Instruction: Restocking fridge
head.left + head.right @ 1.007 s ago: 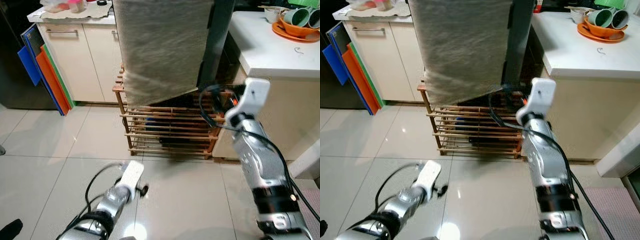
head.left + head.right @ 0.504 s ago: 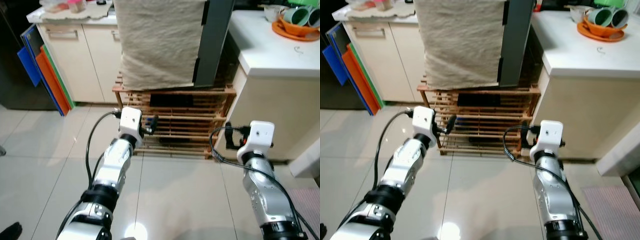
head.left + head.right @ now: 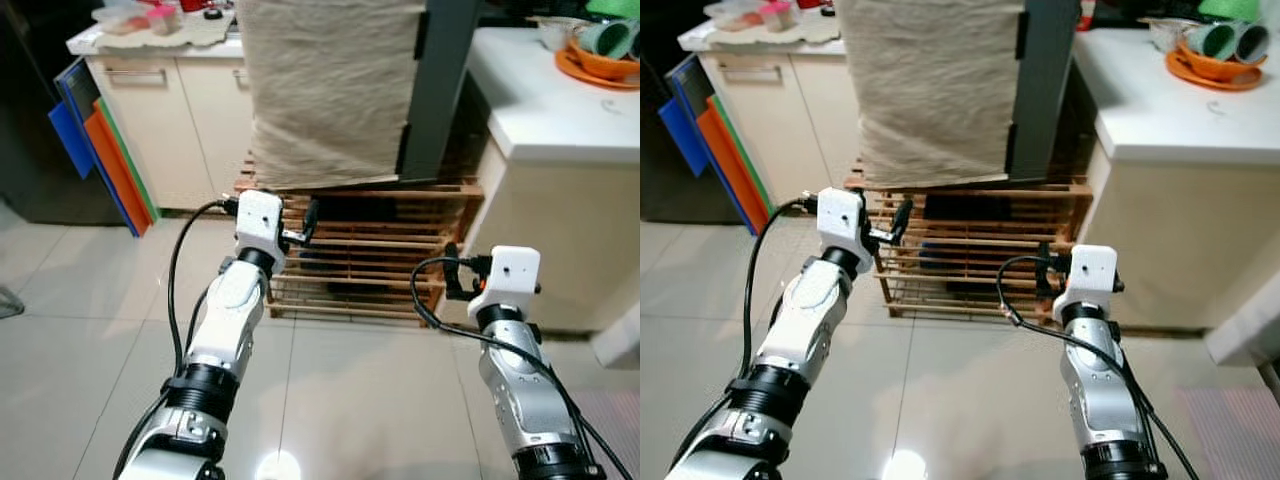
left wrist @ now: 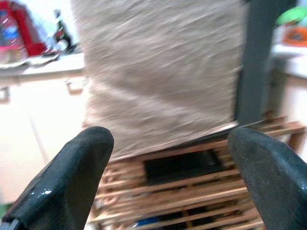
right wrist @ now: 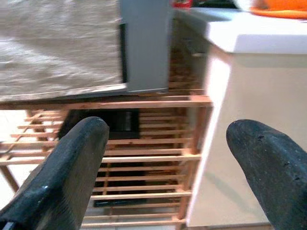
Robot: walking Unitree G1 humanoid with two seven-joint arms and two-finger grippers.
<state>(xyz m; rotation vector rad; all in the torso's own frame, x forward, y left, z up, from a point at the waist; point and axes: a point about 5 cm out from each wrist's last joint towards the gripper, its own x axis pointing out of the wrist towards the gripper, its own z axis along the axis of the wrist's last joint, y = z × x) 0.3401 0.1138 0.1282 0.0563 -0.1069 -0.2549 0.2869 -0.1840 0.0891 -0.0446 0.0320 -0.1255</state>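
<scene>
Both released: left pincer [image 4: 163, 177] and right pincer [image 5: 168, 172] face the wooden rack [image 3: 370, 250]; its contents look blurred.

A wooden slatted rack [image 3: 365, 250] stands on the glossy tiled floor [image 3: 90, 330], carrying a cloth-draped grey appliance [image 3: 340, 90]. At right, the white desk [image 3: 545, 95] holds an orange plate [image 3: 598, 68].

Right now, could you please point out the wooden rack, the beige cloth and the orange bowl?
wooden rack [image 3: 370, 265], left eye view, on a front slat.
beige cloth [image 3: 330, 90], left eye view, on its hanging front.
orange bowl [image 3: 1220, 72], right eye view, on its rim.
</scene>
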